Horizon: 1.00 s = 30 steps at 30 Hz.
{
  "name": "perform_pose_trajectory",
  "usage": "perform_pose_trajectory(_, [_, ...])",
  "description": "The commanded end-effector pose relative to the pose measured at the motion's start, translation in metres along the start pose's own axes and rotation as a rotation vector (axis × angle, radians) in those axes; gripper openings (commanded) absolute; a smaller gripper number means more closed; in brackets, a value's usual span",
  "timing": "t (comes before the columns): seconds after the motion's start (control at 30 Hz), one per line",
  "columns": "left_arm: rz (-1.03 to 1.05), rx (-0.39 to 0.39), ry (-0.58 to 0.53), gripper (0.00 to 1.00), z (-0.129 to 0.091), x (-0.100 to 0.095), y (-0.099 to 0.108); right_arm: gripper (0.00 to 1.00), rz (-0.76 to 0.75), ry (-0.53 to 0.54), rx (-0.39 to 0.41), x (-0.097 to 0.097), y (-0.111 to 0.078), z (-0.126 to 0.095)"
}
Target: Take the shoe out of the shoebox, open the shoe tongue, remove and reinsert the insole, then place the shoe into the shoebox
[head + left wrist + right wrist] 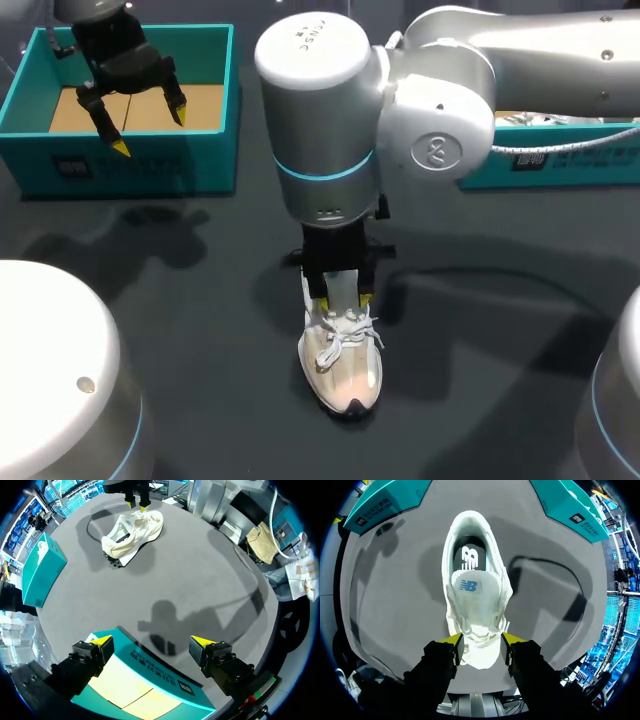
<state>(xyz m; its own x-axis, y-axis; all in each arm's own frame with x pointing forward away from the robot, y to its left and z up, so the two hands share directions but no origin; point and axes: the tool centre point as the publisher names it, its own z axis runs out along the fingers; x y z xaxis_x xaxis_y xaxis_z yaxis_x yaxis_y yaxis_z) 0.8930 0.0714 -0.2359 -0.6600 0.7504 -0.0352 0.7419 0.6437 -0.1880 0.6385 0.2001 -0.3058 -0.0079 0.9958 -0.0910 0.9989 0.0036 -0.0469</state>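
White sneaker [343, 360] stands on the dark table [200, 330], right gripper [482, 640] closing around its tongue from both sides. Only the right wrist view shows a blue logo on the tongue [470, 587]. Left gripper [150, 130] hangs wide open, empty, over the teal shoebox [130, 165], whose side print cannot be read.

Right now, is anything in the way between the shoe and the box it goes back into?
Nothing visible lies on the table between the shoe and the open shoebox. But the left tool hangs right over the shoebox's opening, so it would likely need to move aside first.
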Motion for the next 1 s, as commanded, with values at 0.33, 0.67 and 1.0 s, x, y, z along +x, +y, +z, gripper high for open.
perform_pose_trajectory(0.33, [0.0, -0.002, 0.002, 1.0, 0.0, 0.0, 0.0, 0.24, -0.012, -0.034, -0.033, 0.007, -0.005, -0.013])
perform_pose_trajectory(0.67, [0.0, -0.002, 0.002, 1.0, 0.0, 0.0, 0.0, 0.27, -0.111, -0.008, -0.06, -0.005, 0.037, 0.01])
perform_pose_trajectory(1.0, [0.0, -0.002, 0.002, 1.0, 0.0, 0.0, 0.0, 0.27, -0.171, 0.063, -0.061, -0.017, 0.065, 0.043])
